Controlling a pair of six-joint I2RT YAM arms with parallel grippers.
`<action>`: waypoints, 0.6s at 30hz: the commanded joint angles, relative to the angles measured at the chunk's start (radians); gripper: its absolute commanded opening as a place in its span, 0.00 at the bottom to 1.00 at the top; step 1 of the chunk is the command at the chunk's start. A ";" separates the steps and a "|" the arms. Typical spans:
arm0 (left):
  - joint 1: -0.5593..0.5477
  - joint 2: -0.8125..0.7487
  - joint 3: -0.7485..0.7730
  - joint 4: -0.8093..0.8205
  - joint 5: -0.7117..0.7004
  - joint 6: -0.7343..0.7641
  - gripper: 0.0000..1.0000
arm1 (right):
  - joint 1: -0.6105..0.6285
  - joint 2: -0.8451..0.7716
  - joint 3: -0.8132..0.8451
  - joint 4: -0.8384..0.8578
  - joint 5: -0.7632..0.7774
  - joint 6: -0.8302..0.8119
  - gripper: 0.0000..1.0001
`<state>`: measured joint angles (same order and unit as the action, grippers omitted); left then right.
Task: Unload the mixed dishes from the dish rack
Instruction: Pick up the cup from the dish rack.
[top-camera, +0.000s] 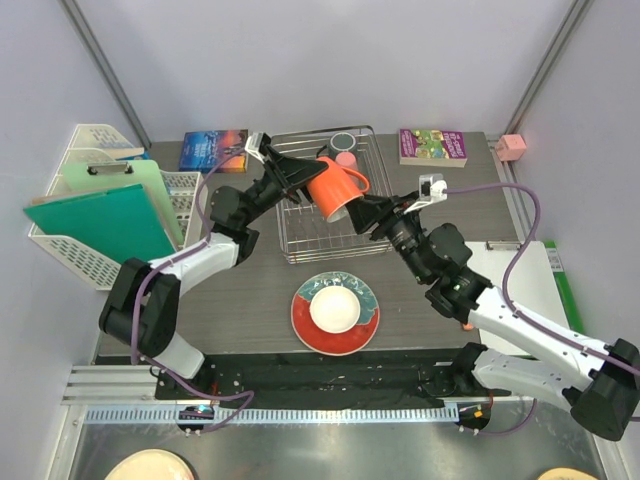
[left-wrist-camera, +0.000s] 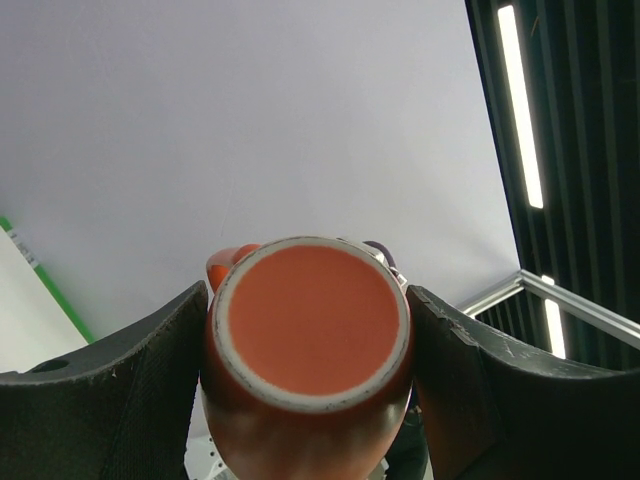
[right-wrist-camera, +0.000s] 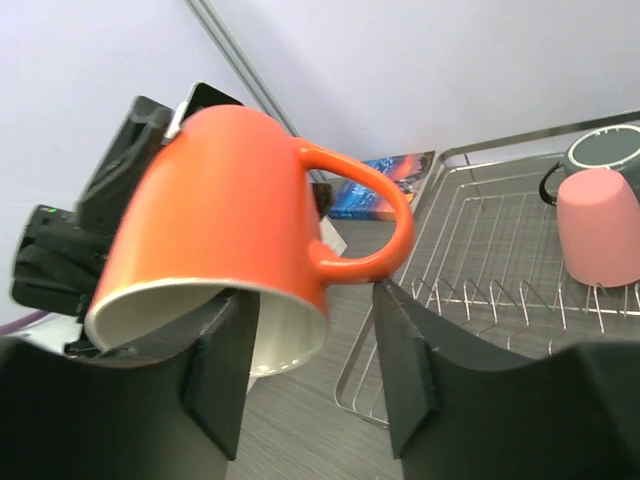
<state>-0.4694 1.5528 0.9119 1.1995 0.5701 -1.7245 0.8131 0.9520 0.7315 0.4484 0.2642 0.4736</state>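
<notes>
My left gripper is shut on the orange mug, holding it tilted, mouth down, above the silver dish rack. The left wrist view shows the mug's base between my fingers. My right gripper is open at the mug's mouth: in the right wrist view one finger sits under the rim of the mug and the other under its handle. A pink cup and a dark grey mug stand upside down in the rack's far corner. The red and teal plate holds the small bowl on the table.
A white lattice basket with green clipboards stands at the left. Books lie at the back left and back right. A pink box sits at the far right, and a white board lies at the right.
</notes>
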 joint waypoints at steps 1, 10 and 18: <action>-0.015 -0.056 0.016 0.109 -0.012 -0.012 0.00 | -0.015 0.045 0.037 0.099 -0.016 0.033 0.47; -0.034 -0.036 0.005 0.109 0.008 0.006 0.00 | -0.034 0.082 0.069 0.069 -0.014 0.019 0.10; 0.011 -0.040 0.039 -0.001 0.102 0.146 0.69 | -0.034 0.042 0.218 -0.263 0.027 -0.013 0.01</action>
<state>-0.4728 1.5524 0.9073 1.1988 0.5560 -1.7180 0.7872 1.0275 0.8120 0.3603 0.2279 0.4919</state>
